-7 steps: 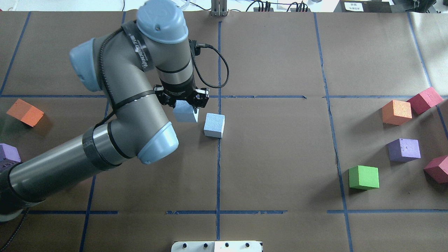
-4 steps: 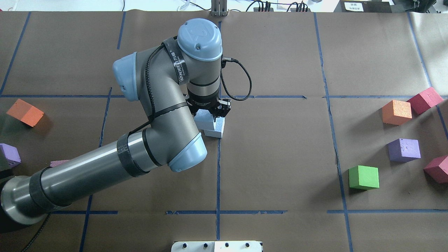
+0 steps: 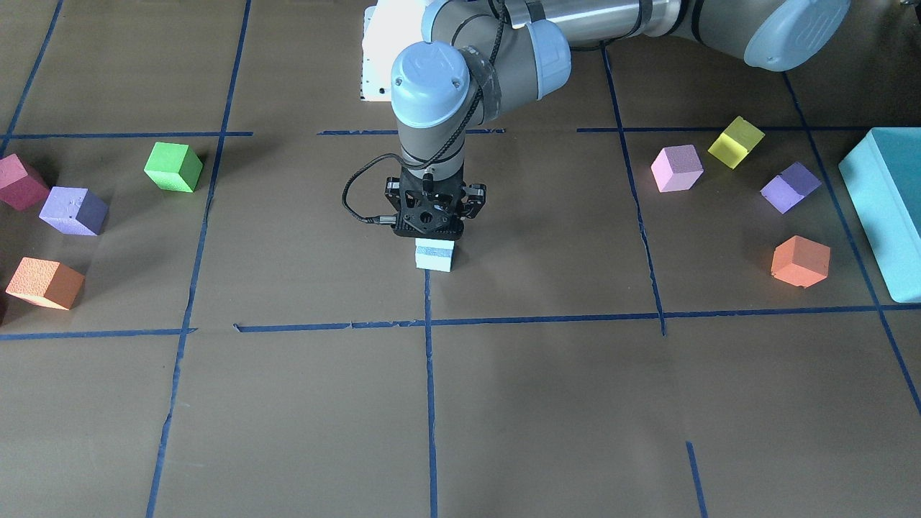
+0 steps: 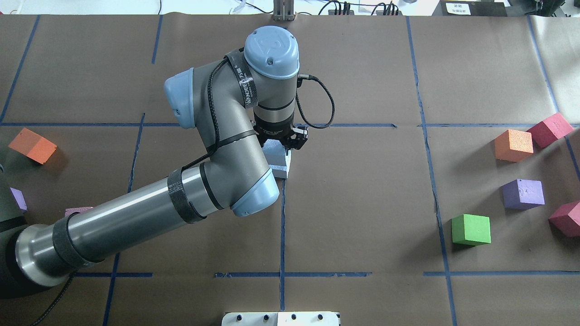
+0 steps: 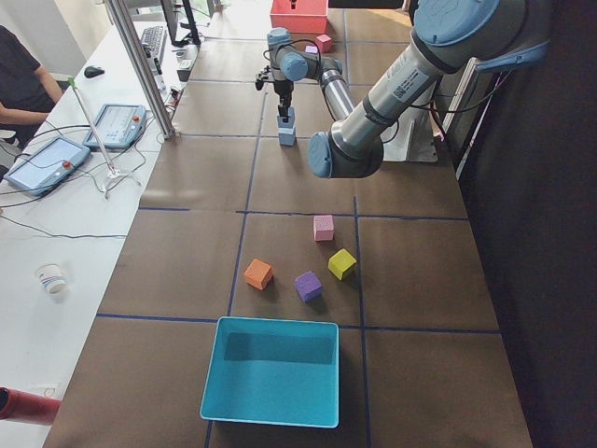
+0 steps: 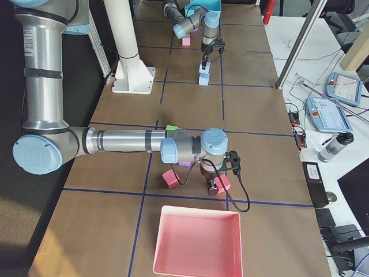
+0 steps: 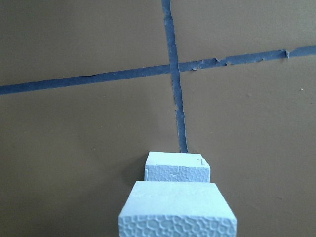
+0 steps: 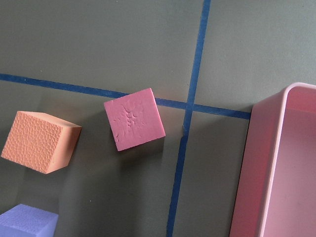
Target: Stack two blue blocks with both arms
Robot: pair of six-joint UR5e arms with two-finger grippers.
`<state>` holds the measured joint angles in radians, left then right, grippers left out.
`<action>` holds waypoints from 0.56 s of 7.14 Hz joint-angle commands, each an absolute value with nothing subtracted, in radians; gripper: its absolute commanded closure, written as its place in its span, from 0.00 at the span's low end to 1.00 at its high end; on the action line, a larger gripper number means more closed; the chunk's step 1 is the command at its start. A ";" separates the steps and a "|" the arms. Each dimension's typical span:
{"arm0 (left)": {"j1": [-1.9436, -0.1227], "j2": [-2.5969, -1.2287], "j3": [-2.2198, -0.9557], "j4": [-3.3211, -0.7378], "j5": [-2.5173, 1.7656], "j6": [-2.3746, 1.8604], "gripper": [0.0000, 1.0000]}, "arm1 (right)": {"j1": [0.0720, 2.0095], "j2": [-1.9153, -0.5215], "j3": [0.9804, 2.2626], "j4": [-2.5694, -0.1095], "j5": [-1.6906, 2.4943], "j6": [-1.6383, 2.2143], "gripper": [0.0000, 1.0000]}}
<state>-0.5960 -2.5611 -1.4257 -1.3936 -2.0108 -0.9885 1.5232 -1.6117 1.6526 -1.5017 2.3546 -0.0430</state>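
My left gripper point(image 4: 284, 144) is shut on a pale blue block point(image 4: 274, 149) and holds it right over the second blue block point(image 4: 281, 170), which lies on the brown paper by the centre tape line. In the front-facing view the gripper point(image 3: 432, 229) hides most of the held block, and the lower block point(image 3: 434, 262) shows beneath it. The left wrist view shows the held block point(image 7: 177, 211) with the lower one point(image 7: 177, 168) just beyond it. I cannot tell whether they touch. My right gripper point(image 6: 216, 186) hovers by a red cube point(image 8: 134, 118); whether it is open or shut I cannot tell.
Orange point(image 4: 513, 145), red point(image 4: 549, 129), purple point(image 4: 523, 194) and green point(image 4: 471, 229) cubes lie at the right. An orange cube point(image 4: 32, 145) lies far left. A large teal box point(image 3: 888, 208) stands at the left end and a pink tray point(image 6: 197, 242) at the right end.
My left arm has carried the held blue block to the right, from beside the lying blue block to directly over it.
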 commanded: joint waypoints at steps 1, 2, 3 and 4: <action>-0.597 -2.562 -1.413 -1.397 -2.011 -0.986 0.95 | 1.523 -1.611 1.652 -1.503 2.355 -0.043 0.00; -0.597 -2.562 -1.393 -1.437 -2.011 -0.991 0.95 | 1.523 -1.611 1.654 -1.503 2.355 -0.043 0.00; -0.597 -2.563 -1.366 -1.469 -2.011 -0.992 0.95 | 1.523 -1.611 1.654 -1.503 2.355 -0.043 0.00; -0.597 -2.565 -1.365 -1.470 -2.011 -0.992 0.94 | 1.523 -1.611 1.654 -1.503 2.355 -0.043 0.00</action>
